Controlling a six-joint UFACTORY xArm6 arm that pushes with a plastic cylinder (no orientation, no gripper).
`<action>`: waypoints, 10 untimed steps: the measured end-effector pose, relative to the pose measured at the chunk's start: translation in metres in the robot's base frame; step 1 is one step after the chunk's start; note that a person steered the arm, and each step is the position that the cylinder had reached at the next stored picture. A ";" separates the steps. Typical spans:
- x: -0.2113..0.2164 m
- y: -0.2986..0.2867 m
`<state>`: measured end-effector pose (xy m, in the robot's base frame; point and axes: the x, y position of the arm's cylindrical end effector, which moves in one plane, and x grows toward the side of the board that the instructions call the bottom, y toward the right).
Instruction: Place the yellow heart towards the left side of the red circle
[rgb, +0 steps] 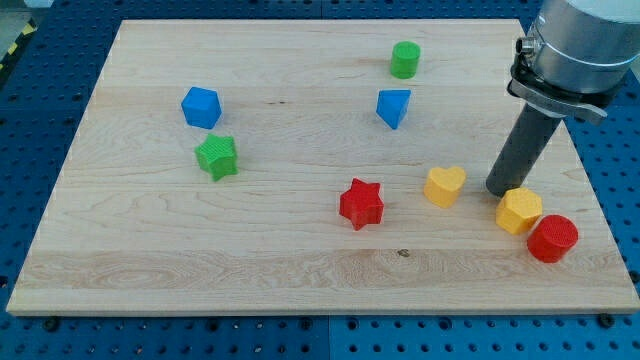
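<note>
L→R on the surface (300, 270): blue cube (201, 107) and green star (217, 157) twd the left edge, red star (361, 203) mid, nearer the bottom edge, green cylinder (405, 60) by the top edge w/ a blue wedge-like block (393, 107) below it.

Then the task pieces, twd the bottom-right corner: yellow heart (445, 186), my tip (499, 191) just right of it, a yellow hexagon-ish block (519, 211) just below-right of the tip, red circle (553, 239) touching or nearly touching that block.

The heart is already left of the circle, but the other yellow block sits btwn them. To do it well, I'd judge: come round to the heart's left side and nudge it down-right in short pushes, w/o knocking the hexagon or circle.

No claw here, just a rod; nothing held. Can't tell if the tip touches anything.
</note>
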<state>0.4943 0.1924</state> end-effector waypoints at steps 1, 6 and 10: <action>-0.028 -0.016; -0.055 -0.106; -0.016 -0.068</action>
<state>0.4781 0.1239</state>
